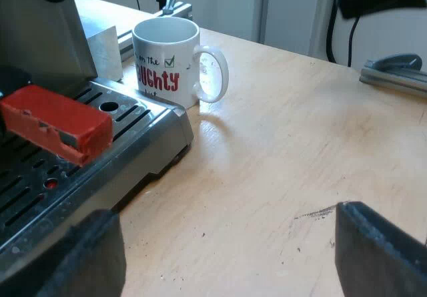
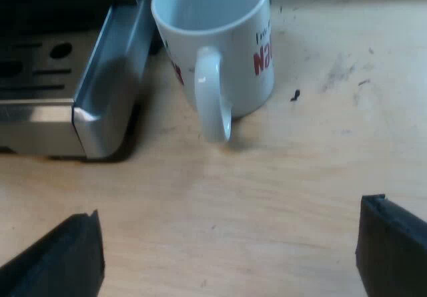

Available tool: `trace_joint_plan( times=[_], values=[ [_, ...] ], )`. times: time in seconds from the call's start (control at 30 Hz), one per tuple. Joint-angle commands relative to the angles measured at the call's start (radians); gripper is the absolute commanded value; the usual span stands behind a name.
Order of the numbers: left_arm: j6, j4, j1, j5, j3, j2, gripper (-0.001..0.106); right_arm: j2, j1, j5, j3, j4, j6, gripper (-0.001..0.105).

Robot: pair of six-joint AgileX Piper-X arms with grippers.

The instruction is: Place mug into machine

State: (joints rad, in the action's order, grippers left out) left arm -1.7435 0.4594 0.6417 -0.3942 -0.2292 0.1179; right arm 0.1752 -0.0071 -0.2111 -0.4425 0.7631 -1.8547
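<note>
Glossy white ceramic mug (image 1: 165, 63), brushed metal machine (image 1: 160, 120), smooth pale wooden table (image 1: 287, 157)

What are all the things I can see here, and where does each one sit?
table: one, light wood, under everything.
espresso machine: one, silver, slotted tray at its front.
handle end: one, red, above that tray.
mug: one, white with red lettering, upright, empty, on the table close beside the machine's corner.
left claw: one, black fingers, open, over bare table by the machine.
right claw: one, black fingers, open, facing the mug's handle.
</note>
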Motion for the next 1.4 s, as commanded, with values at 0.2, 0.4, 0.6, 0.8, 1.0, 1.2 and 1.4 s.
trace_joint_plan(
  times=[0.2, 0.4, 0.6, 0.8, 1.0, 1.2, 1.4],
  values=[
    [-0.002, -0.023, 0.004, -0.007, 0.015, 0.001, 0.067, 0.001, 0.002, -0.041, 0.196, -0.248, -0.011, 0.078],
    [-0.002, -0.023, 0.004, -0.007, 0.015, 0.001, 0.067, 0.052, 0.002, -0.041, 0.282, -0.413, 0.017, 0.078],
    [-0.002, -0.023, 0.004, -0.007, 0.015, 0.001, 0.067, 0.18, 0.002, -0.041, 0.315, -0.577, 0.019, 0.072],
    [-0.002, -0.023, 0.004, -0.007, 0.015, 0.001, 0.067, 0.35, 0.149, 0.048, 0.319, -0.833, 0.017, 0.07],
    [-0.002, -0.023, 0.004, -0.007, 0.015, 0.001, 0.067, 0.521, 0.326, 0.368, 0.319, -1.044, 0.068, 0.07],
    [-0.002, -0.023, 0.004, -0.007, 0.015, 0.001, 0.067, 0.74, 0.361, 0.413, 0.319, -1.238, 0.125, 0.07],
    [-0.002, -0.023, 0.004, -0.007, 0.015, 0.001, 0.067, 0.958, 0.361, 0.44, 0.316, -1.481, 0.132, 0.07]
  ],
)
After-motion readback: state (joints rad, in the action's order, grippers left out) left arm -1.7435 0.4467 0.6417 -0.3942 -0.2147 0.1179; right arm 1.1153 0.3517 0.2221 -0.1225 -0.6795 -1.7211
